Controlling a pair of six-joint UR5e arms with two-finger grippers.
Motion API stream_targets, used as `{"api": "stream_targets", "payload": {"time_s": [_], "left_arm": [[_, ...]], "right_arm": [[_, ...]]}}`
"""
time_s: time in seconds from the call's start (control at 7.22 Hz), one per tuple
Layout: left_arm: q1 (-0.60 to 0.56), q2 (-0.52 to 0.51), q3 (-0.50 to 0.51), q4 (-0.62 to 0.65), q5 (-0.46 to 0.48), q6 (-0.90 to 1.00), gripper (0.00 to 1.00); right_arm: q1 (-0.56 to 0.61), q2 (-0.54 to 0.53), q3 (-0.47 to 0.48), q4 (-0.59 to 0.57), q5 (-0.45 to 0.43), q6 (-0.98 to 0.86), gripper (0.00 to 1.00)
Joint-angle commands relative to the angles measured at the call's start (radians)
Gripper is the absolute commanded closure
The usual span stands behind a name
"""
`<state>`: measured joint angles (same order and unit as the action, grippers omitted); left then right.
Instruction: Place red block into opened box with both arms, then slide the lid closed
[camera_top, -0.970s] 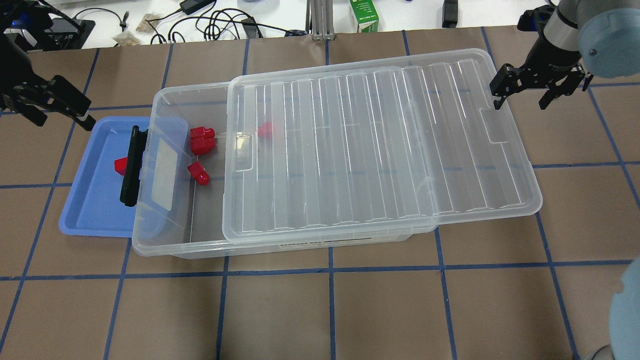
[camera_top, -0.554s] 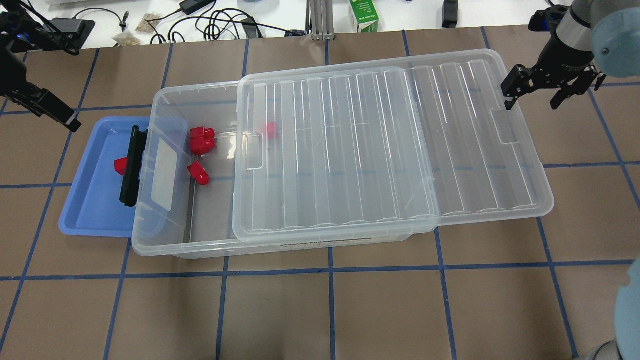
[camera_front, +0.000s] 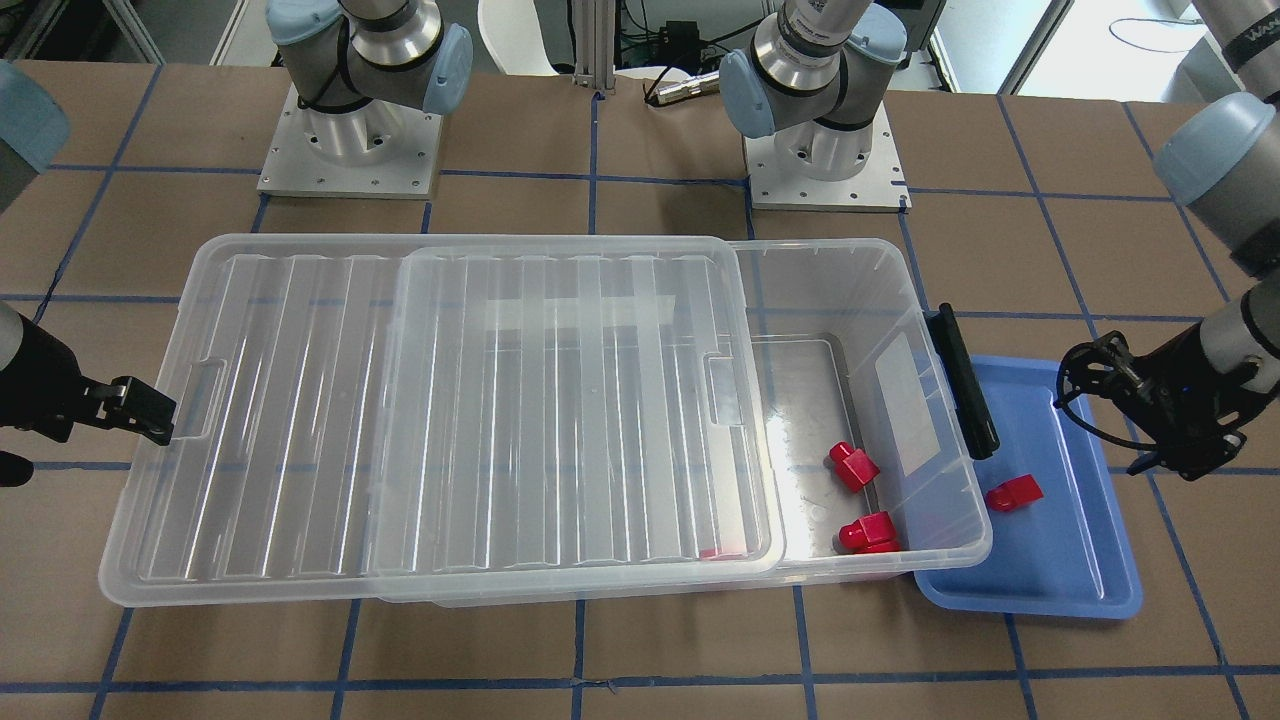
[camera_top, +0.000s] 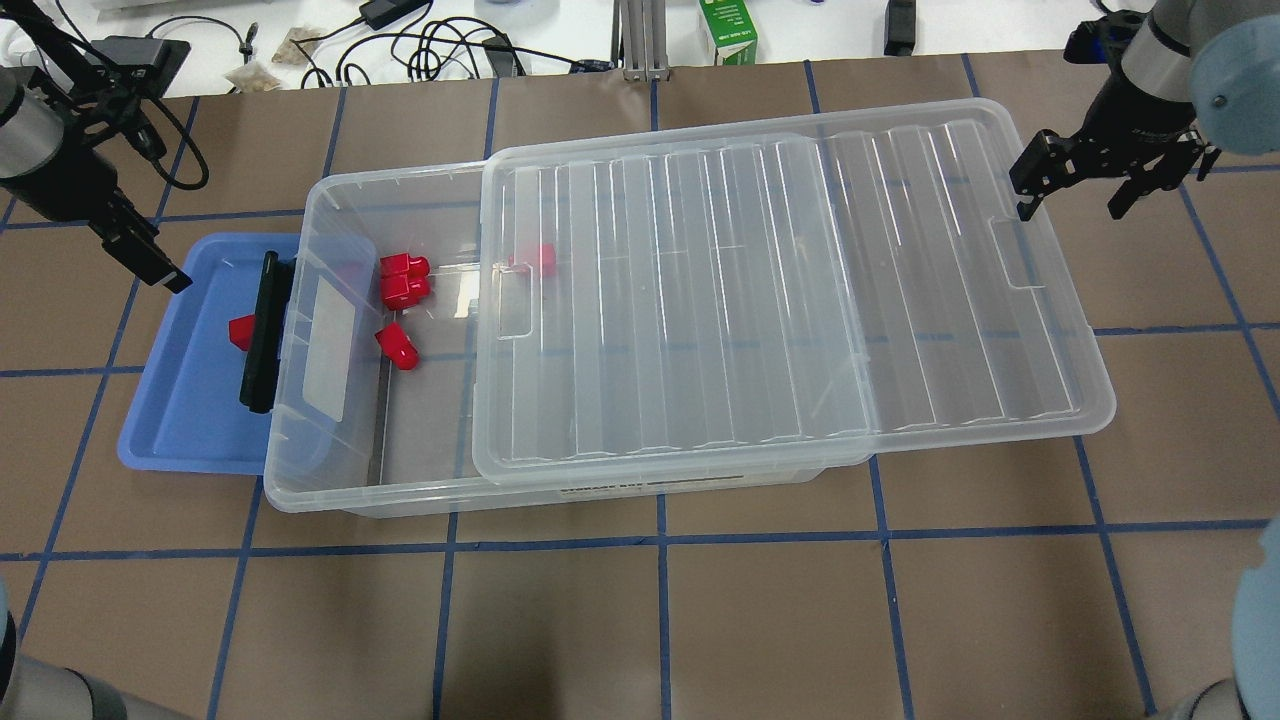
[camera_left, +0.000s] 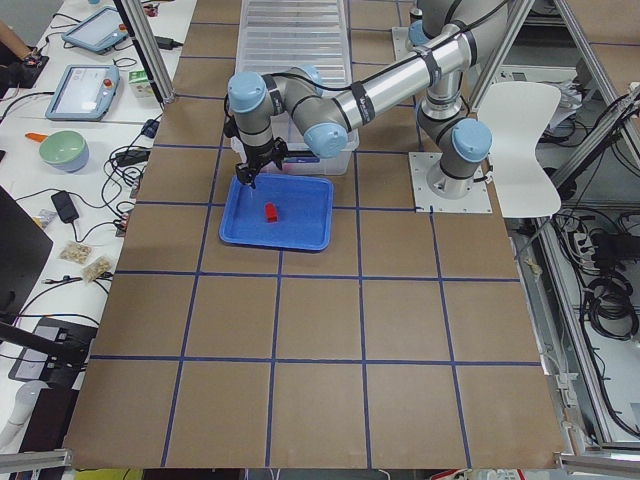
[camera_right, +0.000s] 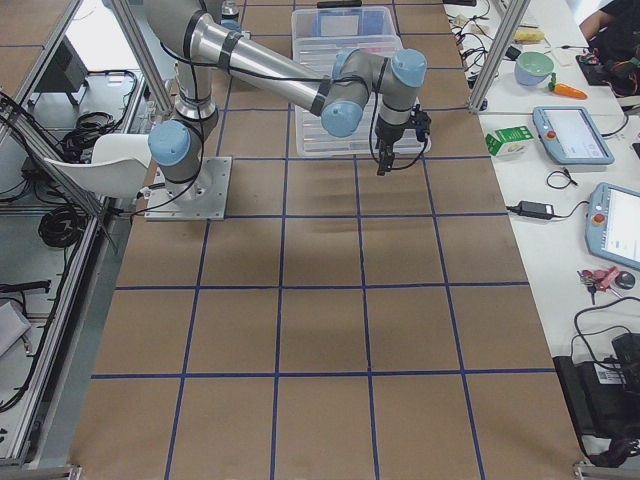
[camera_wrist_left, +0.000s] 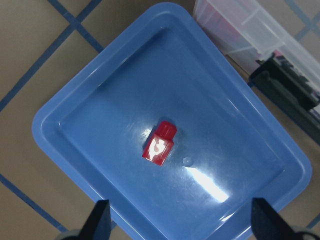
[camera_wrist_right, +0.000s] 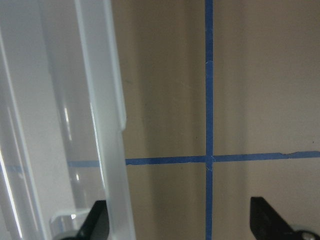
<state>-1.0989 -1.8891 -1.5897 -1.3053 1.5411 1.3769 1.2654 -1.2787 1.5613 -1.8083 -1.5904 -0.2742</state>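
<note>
Your left pincer is hanging wide open over the blue tray, gripping nothing. The red block is lying on the tray floor straight below it, between its fingers and apart from both. Past the tray from that pincer, the clear box is sitting on the bench, its black clip end reaching over the tray's edge. More red blocks are lying inside at the uncovered end. The lid is covering most of the box and overhanging the end nearest your right pincer. That pincer is also standing open and empty, one finger just beside the lid's short rim, the other out over bare bench. The bench is wearing a brown covering crossed by blue tape lines. Beyond both pincers, a white worktop is carrying cables and a green carton.
</note>
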Motion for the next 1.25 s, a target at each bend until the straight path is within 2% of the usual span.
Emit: {"api": "stream_targets", "payload": {"time_s": [0.0, 0.28, 0.42, 0.69, 0.97, 1.11], "left_arm": [[-0.001, -0.031, -0.097, 0.084, -0.003, 0.083, 0.00], [0.005, -0.057, -0.128, 0.097, -0.022, 0.108, 0.00], [0.005, -0.070, -0.130, 0.095, -0.076, 0.111, 0.00], [0.022, -0.091, -0.125, 0.095, -0.082, 0.109, 0.00], [0.043, -0.111, -0.127, 0.098, -0.113, 0.109, 0.00], [0.044, -0.125, -0.128, 0.142, -0.118, 0.109, 0.00]], "right_arm": [[0.005, -0.025, 0.000, 0.010, 0.006, 0.001, 0.00], [0.008, -0.050, 0.002, 0.018, 0.009, 0.001, 0.00], [0.008, -0.066, 0.003, 0.038, 0.006, 0.001, 0.00], [0.008, -0.089, 0.002, 0.069, 0.001, 0.001, 0.00], [0.009, -0.192, 0.002, 0.198, 0.000, 0.012, 0.00], [0.009, -0.239, 0.002, 0.214, 0.000, 0.016, 0.00]]}}
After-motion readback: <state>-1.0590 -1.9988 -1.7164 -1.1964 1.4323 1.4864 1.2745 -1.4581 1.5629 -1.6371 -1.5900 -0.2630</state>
